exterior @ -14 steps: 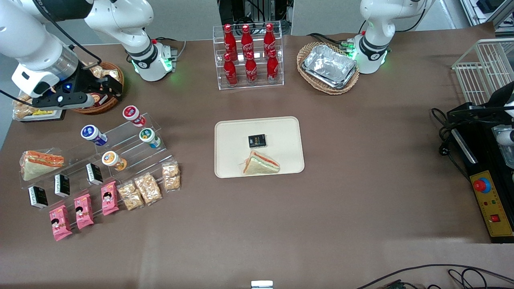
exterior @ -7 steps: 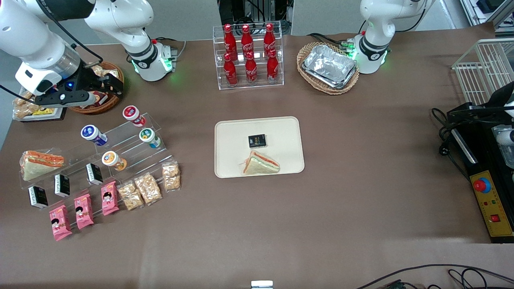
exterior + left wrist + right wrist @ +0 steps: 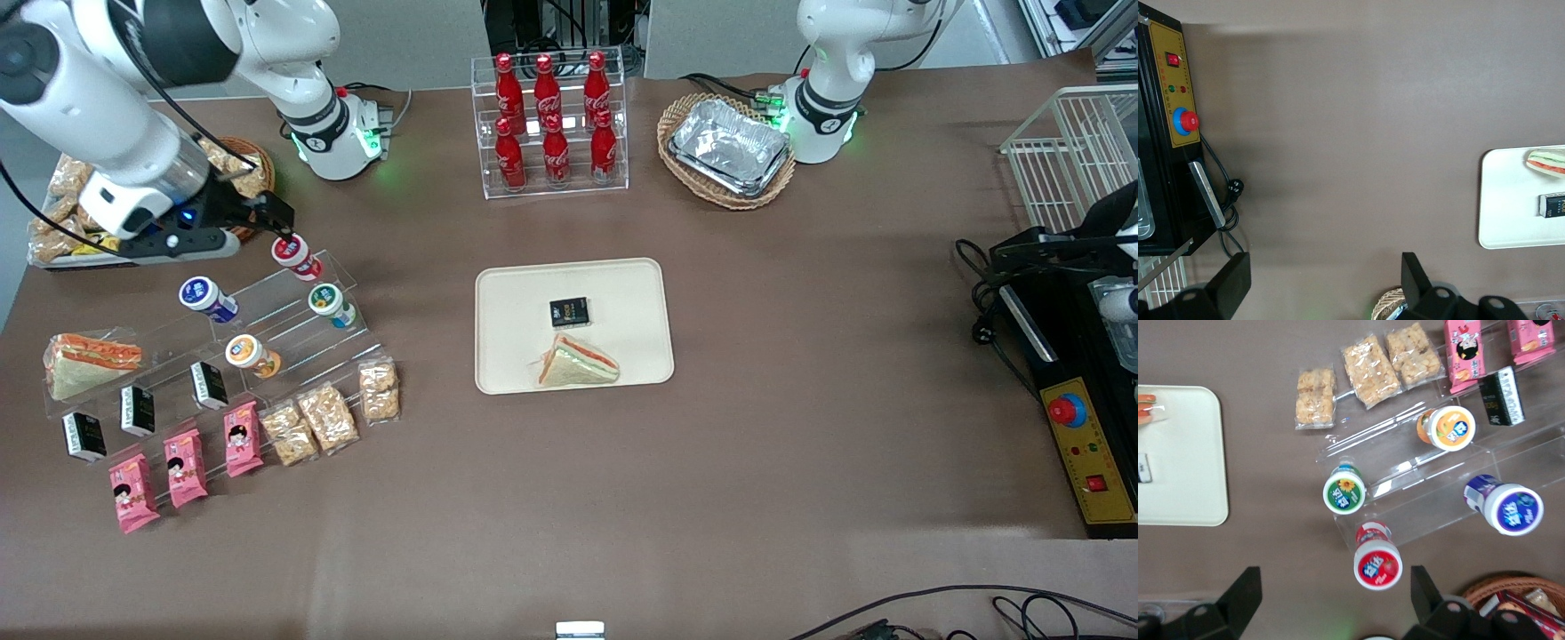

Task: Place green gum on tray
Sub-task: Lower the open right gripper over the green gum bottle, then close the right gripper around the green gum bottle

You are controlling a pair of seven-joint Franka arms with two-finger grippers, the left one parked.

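Observation:
The green gum [image 3: 331, 304] [image 3: 1345, 493] is a small white bottle with a green-rimmed lid. It lies tilted on a step of the clear acrylic rack [image 3: 267, 311]. The cream tray [image 3: 524, 293] [image 3: 1178, 453] [image 3: 1505, 200] lies mid-table and carries a sandwich [image 3: 578, 363] and a small black box [image 3: 569, 312]. My gripper [image 3: 267, 220] [image 3: 1335, 593] hangs open above the rack's top edge. It is over the red-lidded bottle [image 3: 293, 255] [image 3: 1378, 563] and farther from the front camera than the green gum. Nothing is held.
Blue-lidded [image 3: 206, 298] and orange-lidded [image 3: 251, 355] bottles share the rack. Black boxes, pink packs and cracker bags [image 3: 329, 416] lie nearer the camera. A wicker basket [image 3: 240, 191] sits under my arm. The cola bottle stand [image 3: 551, 124] and the foil trays' basket [image 3: 729, 147] stand near the arm bases.
My gripper has swung from over the wicker basket toward the rack, nearer the front camera, and now sits above the red-lidded bottle. The bottles and tray items have not moved.

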